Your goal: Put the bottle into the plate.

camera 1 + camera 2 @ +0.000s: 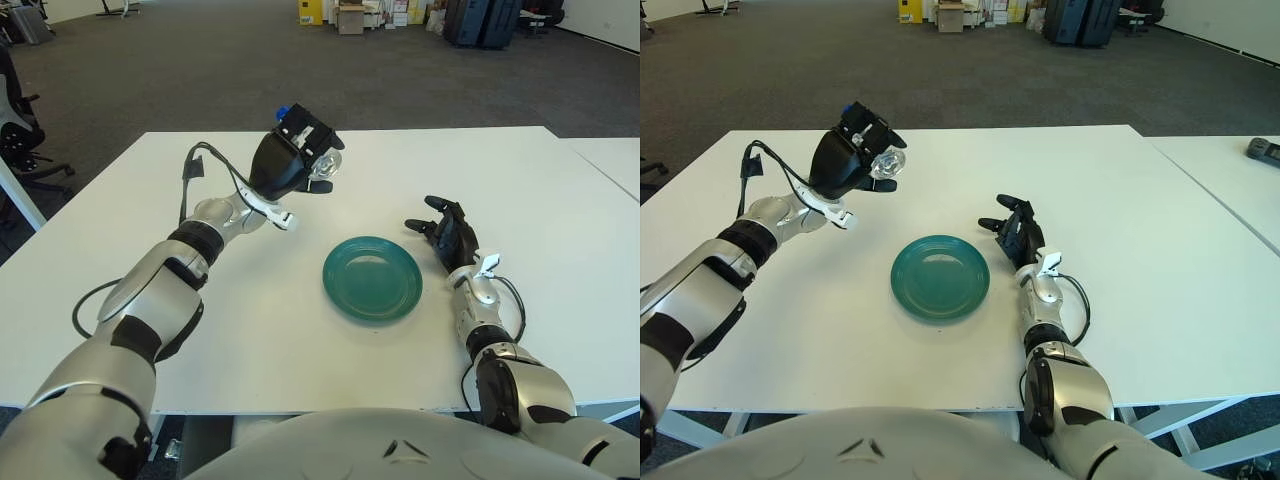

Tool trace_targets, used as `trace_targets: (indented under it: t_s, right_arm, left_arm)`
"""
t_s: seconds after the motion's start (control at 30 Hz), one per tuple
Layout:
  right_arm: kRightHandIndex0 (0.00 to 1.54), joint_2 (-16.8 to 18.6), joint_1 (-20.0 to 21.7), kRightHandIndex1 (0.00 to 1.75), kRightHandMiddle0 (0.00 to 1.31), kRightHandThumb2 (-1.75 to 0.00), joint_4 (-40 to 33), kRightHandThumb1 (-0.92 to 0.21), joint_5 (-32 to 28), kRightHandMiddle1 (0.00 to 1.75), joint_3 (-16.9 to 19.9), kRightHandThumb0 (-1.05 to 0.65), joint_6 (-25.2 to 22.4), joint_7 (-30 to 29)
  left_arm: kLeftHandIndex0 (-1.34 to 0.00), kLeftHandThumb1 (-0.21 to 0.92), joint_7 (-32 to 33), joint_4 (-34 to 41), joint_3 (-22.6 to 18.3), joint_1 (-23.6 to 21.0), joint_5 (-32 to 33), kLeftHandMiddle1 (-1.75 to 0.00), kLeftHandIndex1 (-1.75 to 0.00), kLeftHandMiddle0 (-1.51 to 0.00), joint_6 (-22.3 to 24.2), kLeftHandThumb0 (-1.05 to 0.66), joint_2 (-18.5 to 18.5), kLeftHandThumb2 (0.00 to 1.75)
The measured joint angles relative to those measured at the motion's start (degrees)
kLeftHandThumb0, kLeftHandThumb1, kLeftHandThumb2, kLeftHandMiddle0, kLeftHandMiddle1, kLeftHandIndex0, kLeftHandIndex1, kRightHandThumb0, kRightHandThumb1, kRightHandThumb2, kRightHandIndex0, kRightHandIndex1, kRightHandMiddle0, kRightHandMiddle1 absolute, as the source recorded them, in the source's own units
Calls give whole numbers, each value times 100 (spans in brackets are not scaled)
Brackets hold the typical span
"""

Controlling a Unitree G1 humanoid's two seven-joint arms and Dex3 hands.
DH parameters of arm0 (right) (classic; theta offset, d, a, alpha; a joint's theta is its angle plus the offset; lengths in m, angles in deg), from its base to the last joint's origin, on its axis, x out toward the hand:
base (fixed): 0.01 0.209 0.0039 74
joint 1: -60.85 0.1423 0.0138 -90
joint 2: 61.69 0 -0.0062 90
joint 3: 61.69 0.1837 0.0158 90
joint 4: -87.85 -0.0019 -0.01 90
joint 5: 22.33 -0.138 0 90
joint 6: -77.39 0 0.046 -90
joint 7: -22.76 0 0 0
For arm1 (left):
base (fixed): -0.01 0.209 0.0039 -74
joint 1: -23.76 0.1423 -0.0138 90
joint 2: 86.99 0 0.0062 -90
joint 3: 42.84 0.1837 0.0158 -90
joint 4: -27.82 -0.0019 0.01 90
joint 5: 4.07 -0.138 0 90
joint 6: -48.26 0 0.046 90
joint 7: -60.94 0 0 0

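My left hand [290, 160] grips the bottle [322, 168] aloft, tipped on its side; the plate [371, 277] lies below, toward my right. Right hand [447, 232] idles open beside the plate.

White table [540, 190] with a teal plate [371, 277] near its middle.

We've got a big white table [560, 200] taking up most of the view, with a second white table [612, 155] just beside it on the right, a dark gadget [1264, 150] sitting on it. Grey carpet [200, 70] behind, dark suitcases [482, 20] and cardboard boxes [350, 17] at the far end, office chair [18, 130] off left.
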Motion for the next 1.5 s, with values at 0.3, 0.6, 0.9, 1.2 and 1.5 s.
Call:
trace_targets:
  t_s: [0.3,0.6,0.9,1.2,1.5]
  right_arm:
    - [58,3,39,80,1,-110,28,-92,4,110,-2,-91,-40,-53]
    - [58,23,58,80,5,-109,38,-92,9,112,-4,-90,-54,-131]
    - [58,23,63,81,6,-108,39,-92,13,112,-12,-89,-83,-221]
    - [57,37,65,81,6,-109,42,-92,15,112,-26,-89,-81,-261]
    - [56,64,65,81,6,-108,42,-92,22,111,-56,-90,-80,-309]
  left_arm:
    - [-58,34,-669,279,-276,395,506,-175,-175,-116,-1038,-46,222,128]
    - [-59,34,-1534,72,-693,419,1272,-175,-175,-117,-2146,-46,495,129]
    - [-59,34,-2872,2,-1140,663,2254,-175,-175,-118,-2813,-46,866,129]
    - [-59,34,-3974,-86,-1430,825,2836,-175,-175,-119,-3106,-46,1248,129]
    - [-59,34,-4542,-261,-1588,847,2890,-175,-175,-118,-3259,-46,1510,129]
